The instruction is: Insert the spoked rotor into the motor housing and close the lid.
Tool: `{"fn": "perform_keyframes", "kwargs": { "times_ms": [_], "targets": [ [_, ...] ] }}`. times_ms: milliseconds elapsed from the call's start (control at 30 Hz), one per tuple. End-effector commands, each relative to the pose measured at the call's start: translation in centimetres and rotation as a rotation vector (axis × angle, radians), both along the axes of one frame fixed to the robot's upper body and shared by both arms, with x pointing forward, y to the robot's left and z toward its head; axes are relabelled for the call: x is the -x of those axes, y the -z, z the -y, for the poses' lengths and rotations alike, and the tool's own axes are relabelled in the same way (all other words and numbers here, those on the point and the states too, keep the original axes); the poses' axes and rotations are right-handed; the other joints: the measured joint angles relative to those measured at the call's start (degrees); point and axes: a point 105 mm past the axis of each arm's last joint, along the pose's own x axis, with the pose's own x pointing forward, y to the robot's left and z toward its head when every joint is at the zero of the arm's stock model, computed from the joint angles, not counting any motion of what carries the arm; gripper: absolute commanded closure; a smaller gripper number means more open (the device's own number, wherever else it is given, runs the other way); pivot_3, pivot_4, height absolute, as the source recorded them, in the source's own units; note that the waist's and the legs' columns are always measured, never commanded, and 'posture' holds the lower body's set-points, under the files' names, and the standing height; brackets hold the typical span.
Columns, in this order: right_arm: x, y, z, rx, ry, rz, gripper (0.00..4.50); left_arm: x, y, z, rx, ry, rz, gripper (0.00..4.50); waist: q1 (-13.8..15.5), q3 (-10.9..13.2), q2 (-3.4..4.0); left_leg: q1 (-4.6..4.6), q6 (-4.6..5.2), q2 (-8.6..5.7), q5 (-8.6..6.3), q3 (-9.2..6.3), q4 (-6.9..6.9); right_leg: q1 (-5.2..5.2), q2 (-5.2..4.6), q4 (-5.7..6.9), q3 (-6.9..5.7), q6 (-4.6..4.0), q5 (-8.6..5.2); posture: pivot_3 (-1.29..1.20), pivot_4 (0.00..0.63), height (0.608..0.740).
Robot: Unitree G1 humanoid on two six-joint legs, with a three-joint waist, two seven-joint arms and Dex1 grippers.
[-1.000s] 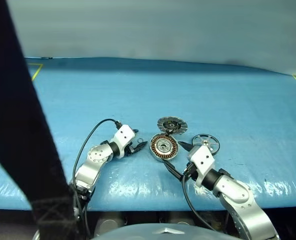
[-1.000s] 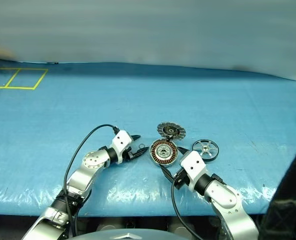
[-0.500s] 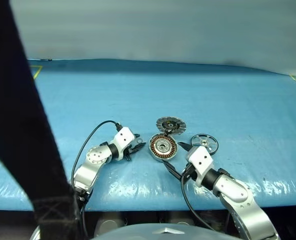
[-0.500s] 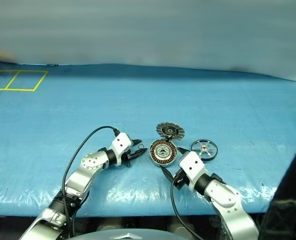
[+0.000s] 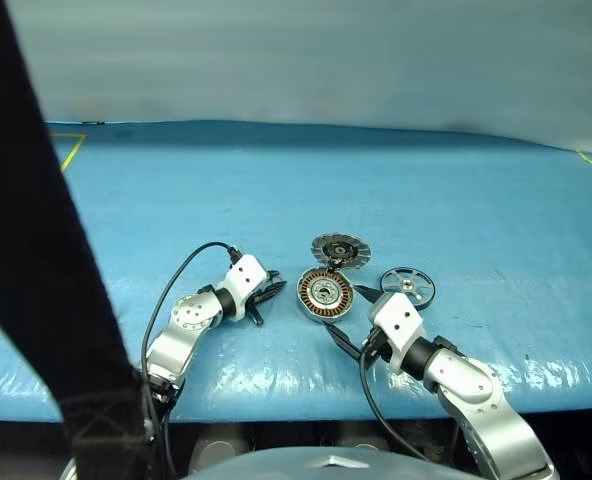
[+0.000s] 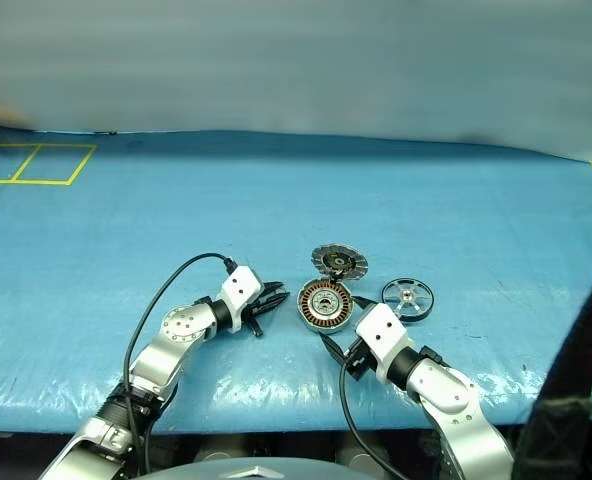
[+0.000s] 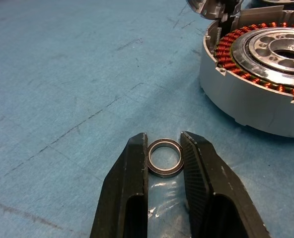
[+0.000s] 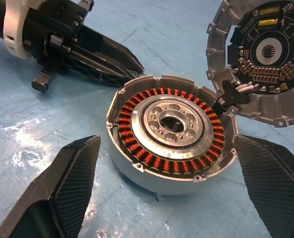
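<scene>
The motor housing (image 5: 325, 294) lies open on the blue table, copper windings around a pale centre (image 8: 172, 134). Its lid (image 5: 340, 249) is hinged back beyond it, inner face up (image 8: 266, 59). The spoked rotor (image 5: 407, 286) lies flat on the table just right of the housing. My right gripper (image 5: 351, 315) stands open at the housing's near side, one finger either side of it without touching. My left gripper (image 5: 269, 293) sits left of the housing, fingers (image 7: 137, 163) pressed against both sides of a small metal ring (image 7: 165, 157) on the table.
A blue sheet covers the table, whose front edge (image 5: 306, 395) runs just below both arms. A black strap (image 5: 36, 250) crosses the near left of the left eye view. Yellow tape marks (image 6: 36, 160) lie at the far left.
The left gripper's fingers have closed in on the small ring. Both arms have stayed where they were, and the housing, lid and rotor have not moved.
</scene>
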Motion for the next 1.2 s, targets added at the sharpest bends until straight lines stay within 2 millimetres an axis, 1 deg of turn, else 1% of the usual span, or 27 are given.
{"fn": "perform_keyframes", "kwargs": {
  "times_ms": [33, 167, 267, 333, 433, 500, 533, 600, 667, 800, 833, 900, 1033, 1100, 1200],
  "targets": [
    [-0.2, -0.9, -0.3, -0.011, -0.014, 0.033, 0.00, 0.8, 0.9, -1.9, 0.042, -0.018, -0.049, 3.85, -0.3, 0.0, 0.00, -0.01, 0.00, 0.00, 0.00, 0.00, -0.04, -0.02, -0.02, -0.01, 0.01, -0.02, -0.01, 0.00, 0.150, 0.740],
    [-0.5, -1.3, -0.2, -0.050, 0.008, 0.054, 0.00, 1.1, -1.5, -2.4, 0.112, 0.027, 0.025, 3.85, -0.4, 0.0, -0.04, -0.08, -0.01, -0.02, 0.00, 0.01, -0.19, -0.14, -0.05, -0.03, 0.03, -0.25, 0.03, 0.00, 0.150, 0.740],
    [-0.4, -1.6, -0.5, -0.093, -0.006, 0.043, 0.00, 1.0, -4.1, -2.5, 0.159, 0.078, 0.104, 3.85, -0.3, 0.1, -0.07, -0.29, -0.02, -0.04, 0.01, 0.01, -0.28, -0.17, -0.04, -0.03, -0.01, -0.41, 0.04, 0.00, 0.150, 0.740],
    [-0.3, -1.7, -0.3, -0.110, -0.007, 0.040, 0.00, 1.2, -5.8, -1.9, 0.169, 0.154, 0.131, 3.85, 0.0, 0.1, -0.16, -0.56, -0.04, -0.05, 0.03, -0.02, -0.25, -0.29, -0.01, -0.03, -0.06, -0.40, 0.07, 0.00, 0.150, 0.740],
    [0.0, -1.7, 0.5, -0.133, 0.001, 0.018, 0.00, 1.7, -7.8, -0.2, 0.192, 0.262, 0.162, 3.85, 0.6, 0.2, -0.19, -0.57, 0.00, -0.15, 0.00, -0.02, -0.25, -0.24, 0.09, -0.07, -0.17, -0.31, 0.03, 0.00, 0.150, 0.740],
    [0.2, -1.6, 1.1, -0.138, 0.023, 0.009, 0.00, 2.2, -8.7, 1.0, 0.210, 0.318, 0.172, 3.85, 0.7, 0.2, -0.19, -0.56, 0.08, -0.22, -0.04, -0.01, -0.23, -0.17, 0.09, -0.13, -0.21, -0.21, 0.02, 0.00, 0.150, 0.740],
    [0.3, -1.6, 1.3, -0.139, 0.028, 0.007, 0.00, 2.3, -8.9, 1.3, 0.213, 0.329, 0.172, 3.85, 0.6, 0.2, -0.18, -0.56, 0.09, -0.24, -0.05, 0.00, -0.22, -0.15, 0.08, -0.15, -0.19, -0.14, 0.01, 0.00, 0.150, 0.740],
    [0.6, -1.6, 1.9, -0.148, 0.051, -0.001, 0.00, 2.9, -9.1, 2.7, 0.221, 0.391, 0.154, 3.85, 0.5, 0.2, -0.18, -0.54, 0.11, -0.28, -0.06, 0.06, -0.22, -0.14, 0.08, -0.17, -0.12, -0.04, 0.02, 0.00, 0.150, 0.740],
    [1.0, -1.5, 2.3, -0.147, 0.067, -0.014, 0.00, 3.1, -8.7, 4.0, 0.206, 0.437, 0.136, 3.85, 0.5, 0.2, -0.19, -0.53, 0.11, -0.30, -0.06, 0.07, -0.23, -0.14, 0.13, -0.16, -0.05, 0.10, 0.01, 0.00, 0.150, 0.740],
    [1.5, -1.1, 3.0, -0.127, 0.100, -0.026, 0.00, 3.0, -7.8, 5.6, 0.179, 0.483, 0.115, 3.85, 0.6, 0.3, -0.21, -0.53, 0.10, -0.28, -0.05, 0.00, -0.22, -0.12, 0.27, -0.15, 0.02, 0.38, -0.12, 0.00, 0.150, 0.740],
    [1.6, -1.0, 3.1, -0.127, 0.105, -0.030, 0.00, 2.6, -7.3, 5.9, 0.146, 0.476, 0.124, 3.85, 0.6, 0.3, -0.21, -0.51, 0.09, -0.28, -0.05, 0.00, -0.22, -0.12, 0.28, -0.13, 0.04, 0.37, -0.14, 0.00, 0.150, 0.740],
    [1.9, -0.9, 3.1, -0.128, 0.114, -0.035, 0.00, 2.1, -6.7, 6.3, 0.101, 0.473, 0.138, 3.85, 0.6, 0.3, -0.22, -0.48, 0.08, -0.26, -0.03, -0.02, -0.21, -0.10, 0.32, -0.11, 0.06, 0.34, -0.16, 0.00, 0.150, 0.740],
    [2.1, -0.5, 3.1, -0.116, 0.136, -0.039, 0.00, 1.5, -5.8, 6.9, 0.069, 0.468, 0.125, 3.85, 0.4, 0.3, -0.23, -0.48, 0.08, -0.25, -0.03, -0.02, -0.20, -0.13, 0.35, -0.10, 0.14, 0.33, -0.15, 0.00, 0.150, 0.740],
    [2.0, -0.4, 2.9, -0.116, 0.144, -0.035, 0.00, 1.6, -5.1, 7.1, 0.045, 0.475, 0.120, 3.85, 0.5, 0.3, -0.23, -0.49, 0.09, -0.25, -0.04, -0.02, -0.20, -0.14, 0.35, -0.10, 0.14, 0.33, -0.15, 0.00, 0.150, 0.740],
    [2.0, -0.4, 2.6, -0.122, 0.147, -0.031, 0.00, 1.9, -4.9, 7.5, 0.071, 0.493, 0.107, 3.85, 0.5, 0.3, -0.23, -0.51, 0.11, -0.25, -0.05, -0.02, -0.20, -0.16, 0.34, -0.10, 0.14, 0.31, -0.15, 0.00, 0.150, 0.740]
  ]
}}
